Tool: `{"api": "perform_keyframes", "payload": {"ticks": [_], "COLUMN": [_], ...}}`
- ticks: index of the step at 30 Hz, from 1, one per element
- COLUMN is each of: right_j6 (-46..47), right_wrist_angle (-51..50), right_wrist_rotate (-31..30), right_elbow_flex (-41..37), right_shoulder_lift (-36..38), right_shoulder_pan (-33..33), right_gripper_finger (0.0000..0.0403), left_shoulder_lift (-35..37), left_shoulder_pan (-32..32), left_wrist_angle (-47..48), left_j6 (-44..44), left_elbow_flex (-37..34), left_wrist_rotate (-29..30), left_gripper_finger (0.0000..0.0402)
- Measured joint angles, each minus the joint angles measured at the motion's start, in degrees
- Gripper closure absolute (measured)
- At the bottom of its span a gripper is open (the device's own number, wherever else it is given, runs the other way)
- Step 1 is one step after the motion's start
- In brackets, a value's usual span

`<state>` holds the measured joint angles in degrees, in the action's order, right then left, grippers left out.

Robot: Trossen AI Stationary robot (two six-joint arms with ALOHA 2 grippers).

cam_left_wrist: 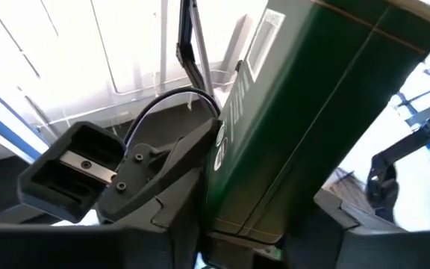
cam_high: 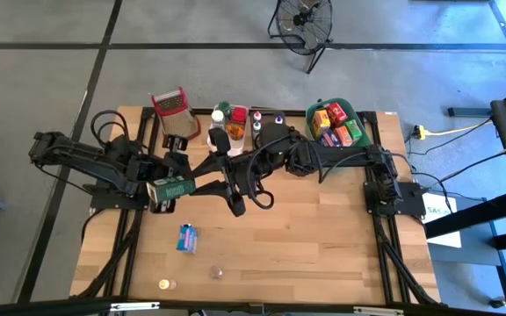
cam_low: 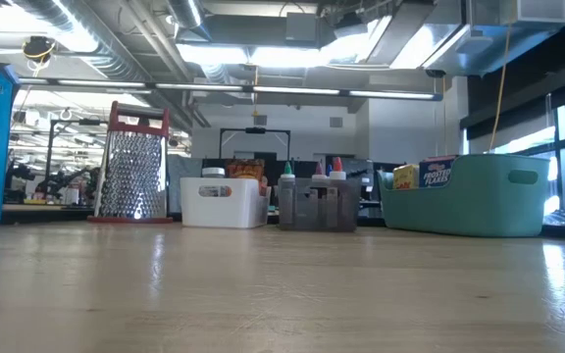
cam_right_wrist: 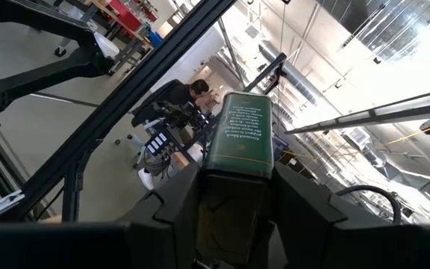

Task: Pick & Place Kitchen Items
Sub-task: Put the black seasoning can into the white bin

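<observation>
Holding the green box (cam_high: 169, 190) aloft over the table's left-centre, the left gripper (cam_high: 155, 195) and right gripper (cam_high: 185, 183) each have their fingers closed on an opposite end of it, so both arms share one item mid-air. Risk, as I judge it: if either arm pulls or releases out of step, the box could twist, crush or drop onto the wooden table (cam_high: 323, 246). Its long axis lies roughly level, running left-to-right from one gripper to the other.

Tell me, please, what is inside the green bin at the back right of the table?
The green bin holds small boxes, red, orange and yellow, packed side by side. Whatever lies beneath them is covered; in the low view only two box tops clear its rim.
</observation>
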<state>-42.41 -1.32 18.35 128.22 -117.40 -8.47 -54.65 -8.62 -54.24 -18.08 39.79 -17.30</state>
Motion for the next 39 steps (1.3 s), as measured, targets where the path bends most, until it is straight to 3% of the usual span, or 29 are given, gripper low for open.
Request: {"api": "perform_keyframes", "payload": {"ticks": [4, 23, 31, 39], "right_j6": [0.08, 1.62, 5.13, -2.50], "right_wrist_angle": [-0.20, -1.43, -1.26, -1.59], "right_wrist_rotate": [-0.08, -0.29, -8.92, -19.95], "right_elbow_flex": [0.00, 0.00, -0.13, -0.10], "right_shoulder_lift": [0.00, 0.02, -0.02, 0.02], "right_shoulder_pan": [0.00, -0.04, -0.55, -3.68], "right_gripper_finger": [0.0258, 0.0256, 0.0210, 0.0169], "left_shoulder_lift": [0.04, 1.40, 2.16, 2.12], "left_shoulder_pan": [-0.02, -2.64, -2.62, -2.64], "left_wrist_angle": [0.49, 4.20, 5.53, 6.28], "left_j6": [-2.04, -4.34, -3.34, -3.41], "left_elbow_flex": [0.00, -0.04, -0.04, -0.04], "left_wrist_rotate": [0.47, 3.73, 4.73, 4.30], "left_gripper_finger": [0.0257, 0.0258, 0.0259, 0.0259]}}
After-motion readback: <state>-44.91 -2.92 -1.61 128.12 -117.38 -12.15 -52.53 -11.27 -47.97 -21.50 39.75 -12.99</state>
